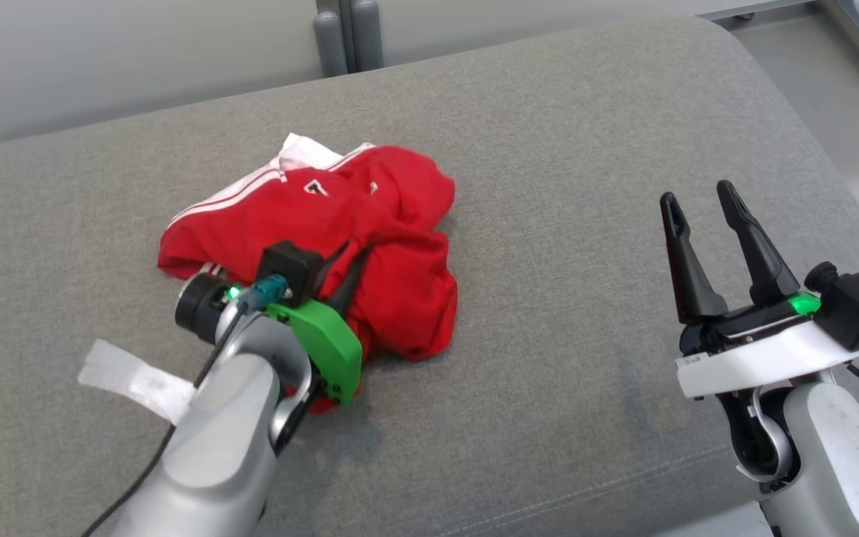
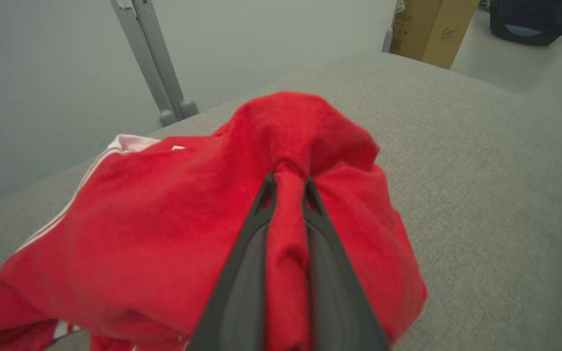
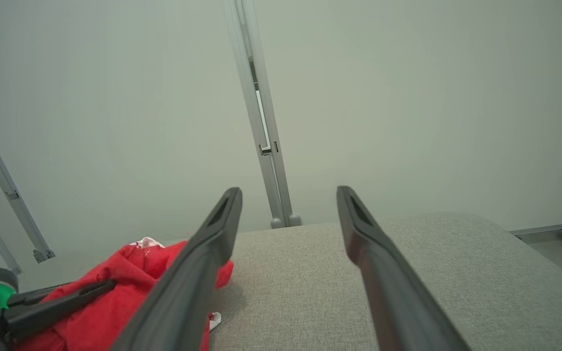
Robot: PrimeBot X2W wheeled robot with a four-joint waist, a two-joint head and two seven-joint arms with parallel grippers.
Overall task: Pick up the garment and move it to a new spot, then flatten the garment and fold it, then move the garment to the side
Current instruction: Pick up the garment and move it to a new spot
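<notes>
Forearm [image 1: 236, 403] partly hides the red garment [image 1: 400, 298] pinched by the left pincer [image 2: 288, 178].

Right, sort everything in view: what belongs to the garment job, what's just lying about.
Job: red garment, left gripper shut on it, open right gripper, grey cushion.
Lying about: white strip, cardboard box, dark bag.

A grey fabric couch [image 1: 586, 149] stands before a pale wall [image 1: 101, 60], cardboard box [image 2: 432, 29] beyond.

Red jersey [image 1: 392, 224] with white stripes, crumpled in a heap left of centre on the grey cushion [image 1: 586, 186], one fold pinched up.
</notes>
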